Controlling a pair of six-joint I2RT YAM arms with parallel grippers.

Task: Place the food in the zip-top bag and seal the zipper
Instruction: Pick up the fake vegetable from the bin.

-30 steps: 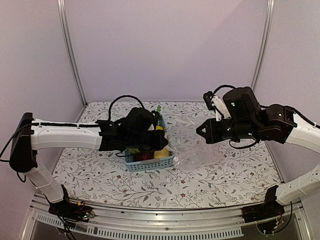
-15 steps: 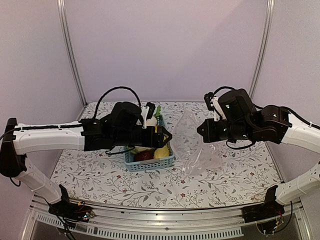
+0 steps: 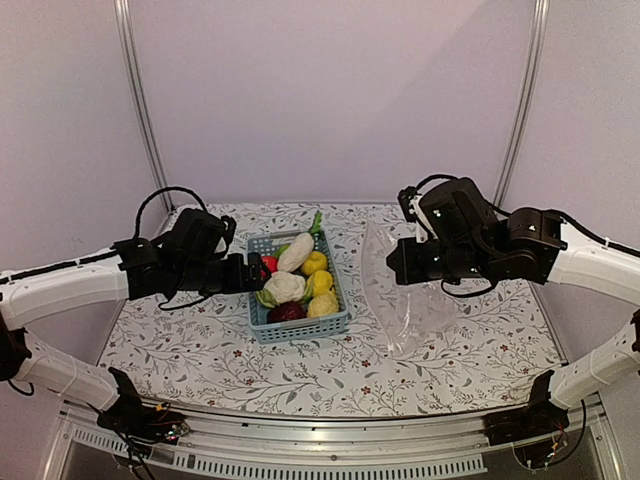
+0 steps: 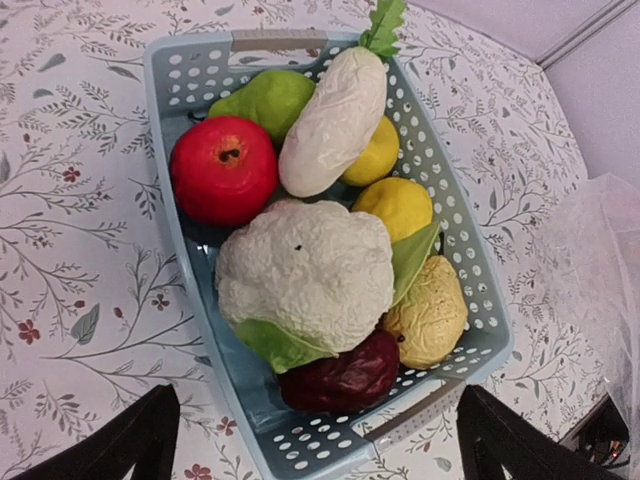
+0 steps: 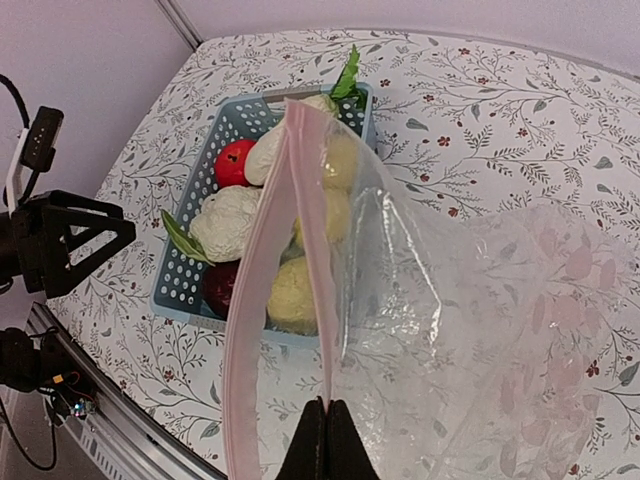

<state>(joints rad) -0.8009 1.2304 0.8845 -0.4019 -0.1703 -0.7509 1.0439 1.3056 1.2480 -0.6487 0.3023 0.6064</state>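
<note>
Zip-top bag (image 3: 405, 295): crinkly and clear, held up just right of the basket and not touching it; its mouth faces the basket and is parted, with no food inside.
Basket (image 3: 300, 331): light blue, perforated, standing on the floral table (image 3: 200, 360); all the food lies in it.
Right gripper (image 5: 322, 432): right of the basket, jaws pressed together on one lip of the bag's mouth; the other lip hangs free.
Left gripper (image 4: 320, 450): just off the basket's left wall, jaws spread wide with nothing between them.
Zipper (image 5: 262, 270): thin pinkish strip along the mouth, on the bag's basket-facing edge; its two halves are apart, unsealed.
Cauliflower (image 4: 305, 270): white with green leaves, in the middle of the basket.
Radish (image 4: 335, 120): white with a green top, lying at a slant at the basket's far end, its leaves over the rim.
Tomato (image 4: 222, 170): red, against the basket's left wall.
Lemons (image 4: 398, 205): three yellow pieces along the basket's right wall.
Green piece (image 4: 265, 97): in the basket's far left corner, touching the radish.
Dark purple piece (image 4: 340, 375): at the basket's near end, below the cauliflower.
</note>
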